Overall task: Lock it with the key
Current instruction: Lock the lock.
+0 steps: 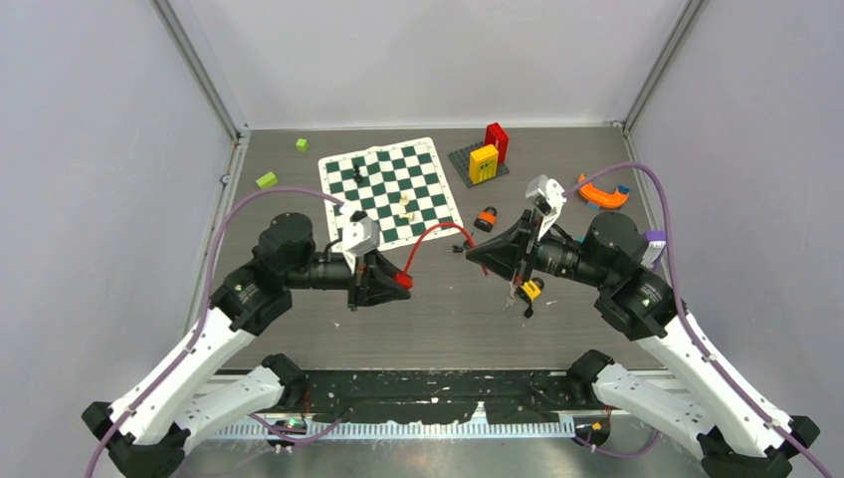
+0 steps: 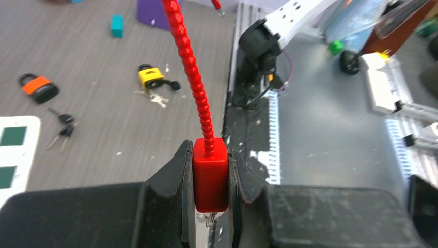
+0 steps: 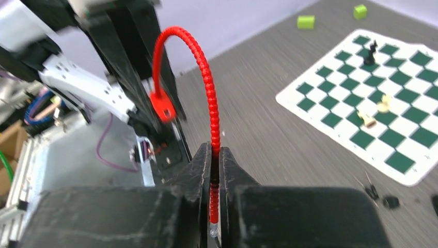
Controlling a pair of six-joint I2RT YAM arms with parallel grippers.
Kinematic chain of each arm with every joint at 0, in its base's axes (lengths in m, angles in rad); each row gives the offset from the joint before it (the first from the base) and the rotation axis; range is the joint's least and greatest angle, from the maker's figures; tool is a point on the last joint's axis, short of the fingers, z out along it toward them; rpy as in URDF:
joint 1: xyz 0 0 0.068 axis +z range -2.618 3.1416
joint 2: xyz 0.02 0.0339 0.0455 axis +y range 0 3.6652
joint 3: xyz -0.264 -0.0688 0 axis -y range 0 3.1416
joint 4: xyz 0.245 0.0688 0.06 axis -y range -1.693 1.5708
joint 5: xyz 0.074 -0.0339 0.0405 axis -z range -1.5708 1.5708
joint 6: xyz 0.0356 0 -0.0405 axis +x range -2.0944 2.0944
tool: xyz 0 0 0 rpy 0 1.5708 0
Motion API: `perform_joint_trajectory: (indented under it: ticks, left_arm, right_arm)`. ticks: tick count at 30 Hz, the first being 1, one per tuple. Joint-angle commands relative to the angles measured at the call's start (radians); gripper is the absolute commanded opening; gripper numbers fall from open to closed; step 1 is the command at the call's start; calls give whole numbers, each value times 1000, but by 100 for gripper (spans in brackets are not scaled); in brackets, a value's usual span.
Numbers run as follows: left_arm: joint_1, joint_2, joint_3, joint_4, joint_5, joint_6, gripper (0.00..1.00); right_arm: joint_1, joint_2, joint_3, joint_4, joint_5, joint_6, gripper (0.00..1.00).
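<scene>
A red cable lock is stretched between both grippers above the table. My left gripper (image 2: 210,150) is shut on its red block body (image 2: 210,175), with a small wire ring hanging below it. The ribbed red cable (image 1: 434,230) arcs over to my right gripper (image 3: 215,152), which is shut on the cable's free end (image 3: 213,206). The body (image 3: 163,107) also shows in the right wrist view. Two black-headed keys (image 2: 63,129) lie loose on the table beside the chessboard, in neither gripper.
A yellow padlock (image 1: 532,289) with keys lies under the right arm and an orange padlock (image 1: 487,218) near the chessboard (image 1: 390,189). Chess pieces, green blocks (image 1: 266,180), red and yellow blocks (image 1: 485,159) and an orange curved part (image 1: 602,194) sit farther back.
</scene>
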Motion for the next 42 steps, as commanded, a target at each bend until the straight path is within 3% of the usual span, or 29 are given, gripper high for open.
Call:
perform_joint_trajectory:
  ticks: [1, 6, 15, 29, 35, 42]
  left_arm:
    - [-1, 12, -109, 554, 160, -375, 0]
    - [0, 21, -217, 976, 157, -668, 0]
    - [-23, 2, -260, 1103, 45, -722, 0]
    - [-25, 30, -251, 1184, 77, -803, 0]
    - [-25, 38, -220, 1017, 141, -665, 0]
    - [-25, 50, -226, 997, 197, -561, 0]
  right_arm:
    - [34, 5, -40, 416, -6, 202, 5]
    - [87, 10, -88, 630, 30, 257, 5]
    - [251, 87, -115, 863, 132, 270, 5]
    - [350, 198, -70, 964, 235, 226, 5]
    - [353, 212, -62, 975, 238, 222, 5]
    - [353, 209, -92, 1008, 250, 223, 5]
